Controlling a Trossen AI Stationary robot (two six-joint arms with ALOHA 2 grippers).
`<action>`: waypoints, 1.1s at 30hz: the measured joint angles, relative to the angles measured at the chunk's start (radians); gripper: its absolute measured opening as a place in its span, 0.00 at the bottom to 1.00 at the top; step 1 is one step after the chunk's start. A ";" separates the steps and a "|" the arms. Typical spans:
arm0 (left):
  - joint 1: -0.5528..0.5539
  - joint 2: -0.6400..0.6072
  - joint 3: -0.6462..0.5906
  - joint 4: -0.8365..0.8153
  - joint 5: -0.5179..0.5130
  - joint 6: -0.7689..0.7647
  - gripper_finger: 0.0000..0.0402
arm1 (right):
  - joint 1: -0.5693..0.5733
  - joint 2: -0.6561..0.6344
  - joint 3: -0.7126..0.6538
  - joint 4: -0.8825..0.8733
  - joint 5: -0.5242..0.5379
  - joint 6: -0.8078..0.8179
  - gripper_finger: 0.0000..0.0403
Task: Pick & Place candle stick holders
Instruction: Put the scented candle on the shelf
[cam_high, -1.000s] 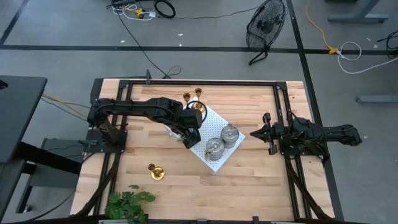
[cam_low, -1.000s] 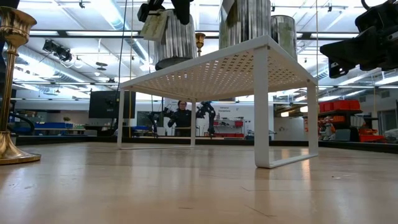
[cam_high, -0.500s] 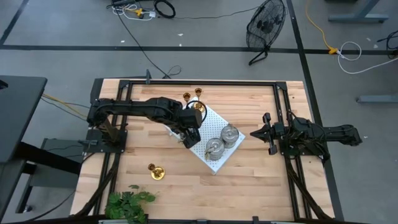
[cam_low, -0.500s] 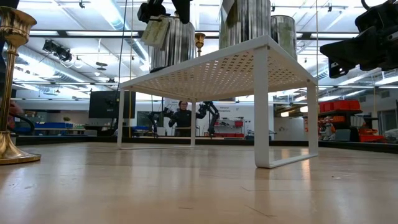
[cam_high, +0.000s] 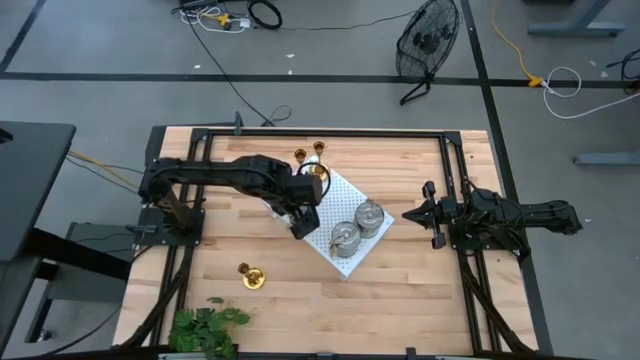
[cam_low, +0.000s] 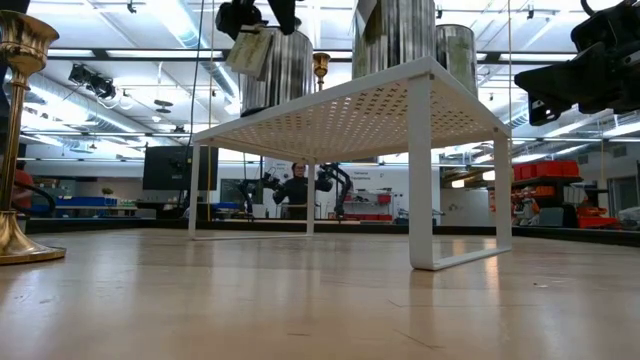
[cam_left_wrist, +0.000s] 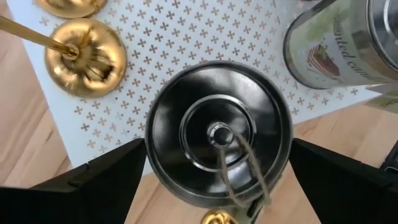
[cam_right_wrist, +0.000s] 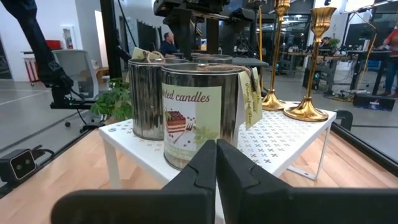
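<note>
My left gripper (cam_high: 300, 222) reaches over the white perforated board (cam_high: 352, 190) and is open around a silver tin holder (cam_left_wrist: 217, 124), which stands on the board's left corner (cam_low: 275, 65). Two more silver tins (cam_high: 345, 238) (cam_high: 370, 215) stand on the board's near part. Two brass holders (cam_left_wrist: 86, 57) (cam_right_wrist: 306, 109) stand by their round bases on its far corner. A third brass holder (cam_high: 250, 277) stands on the table at the near left. My right gripper (cam_high: 408, 215) is shut and empty, to the right of the board. My left gripper comes from above, pointing down, with one finger (cam_left_wrist: 93, 180) on each side of the tin's round wall (cam_left_wrist: 149, 146), just below its rim. The tin stands upright with its bottom on the board. The tin's top hides the fingertips.
A green plant (cam_high: 205, 330) sits at the table's near left edge. The board stands on legs (cam_low: 420, 180) above the table, with free room beneath it. Black frame rails (cam_high: 330, 132) run along the table's edges. A person (cam_low: 293, 190) shows far behind the table.
My left gripper has set down the silver tin. The tin hung tilted just above the board a second ago; it now stands upright on the board's left corner.
</note>
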 joint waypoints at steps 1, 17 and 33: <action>0.001 -0.001 0.008 -0.010 -0.007 0.000 1.00 | 0.000 0.000 0.000 0.000 0.000 0.000 0.04; -0.018 -0.005 0.155 -0.066 0.013 0.042 0.98 | 0.000 0.000 0.000 0.000 0.000 0.000 0.04; -0.024 -0.078 0.155 -0.193 0.003 0.148 0.71 | 0.000 0.000 0.000 0.001 0.000 0.000 0.04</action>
